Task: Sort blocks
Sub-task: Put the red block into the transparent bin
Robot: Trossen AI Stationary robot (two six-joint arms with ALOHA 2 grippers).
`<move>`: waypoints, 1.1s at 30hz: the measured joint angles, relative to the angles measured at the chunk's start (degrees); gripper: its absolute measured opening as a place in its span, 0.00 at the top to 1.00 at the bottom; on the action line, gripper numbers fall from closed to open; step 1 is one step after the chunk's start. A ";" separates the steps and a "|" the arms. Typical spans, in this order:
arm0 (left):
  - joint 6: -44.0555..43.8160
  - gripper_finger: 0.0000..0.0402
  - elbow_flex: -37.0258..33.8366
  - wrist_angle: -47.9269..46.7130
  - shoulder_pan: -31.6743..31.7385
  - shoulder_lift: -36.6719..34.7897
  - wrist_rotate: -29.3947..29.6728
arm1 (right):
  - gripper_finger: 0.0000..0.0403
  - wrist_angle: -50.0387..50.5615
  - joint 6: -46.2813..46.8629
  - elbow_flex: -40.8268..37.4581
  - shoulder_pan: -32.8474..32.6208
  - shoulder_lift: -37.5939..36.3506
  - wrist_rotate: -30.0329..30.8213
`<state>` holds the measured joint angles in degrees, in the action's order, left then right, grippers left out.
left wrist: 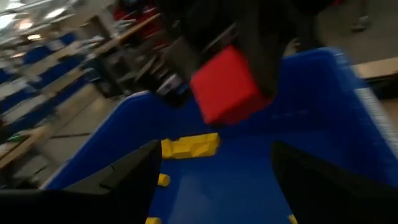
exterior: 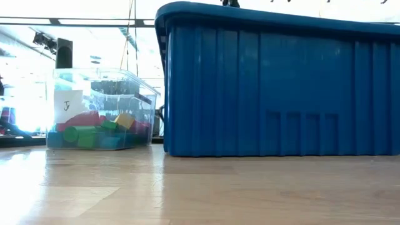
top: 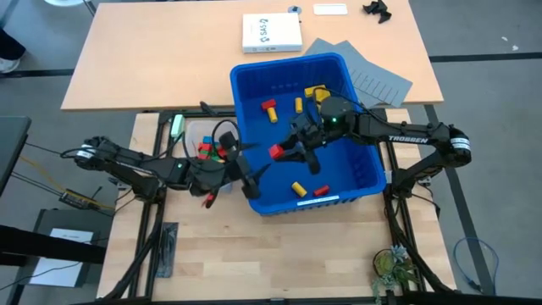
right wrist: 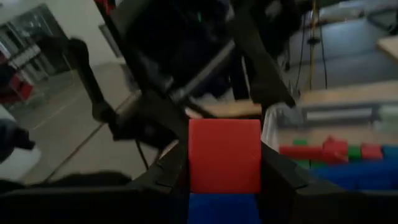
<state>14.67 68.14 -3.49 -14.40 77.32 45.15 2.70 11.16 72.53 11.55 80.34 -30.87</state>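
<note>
right end effector (top: 279, 152) over blue bin (top: 360, 182), clamped on red block (top: 276, 152), cube-like, no clear long axis | left end effector (top: 254, 176) wide at bin's left wall, facing that block | yellow blocks (top: 298, 188) scattered on bin floor | tub (exterior: 100, 109) contents partly blurred

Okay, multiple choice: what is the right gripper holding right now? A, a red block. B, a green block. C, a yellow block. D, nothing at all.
A: in the right wrist view the right gripper is shut on a red block, and the high view shows the same red block at that gripper's tip over the blue bin, facing the open left gripper.
</note>
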 joint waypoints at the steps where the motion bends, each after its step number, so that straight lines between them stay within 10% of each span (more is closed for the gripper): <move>1: -0.01 0.23 0.00 -0.02 0.01 -0.02 -2.01 | 0.68 1.52 -0.90 0.00 -0.02 0.04 -0.08; 33: 18.35 0.30 0.09 11.74 1.60 8.57 -21.62 | 0.68 11.85 -4.05 -0.02 -4.37 0.25 -5.32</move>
<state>33.01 68.23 8.25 -12.80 85.89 23.53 14.55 7.11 72.51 7.18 80.60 -36.18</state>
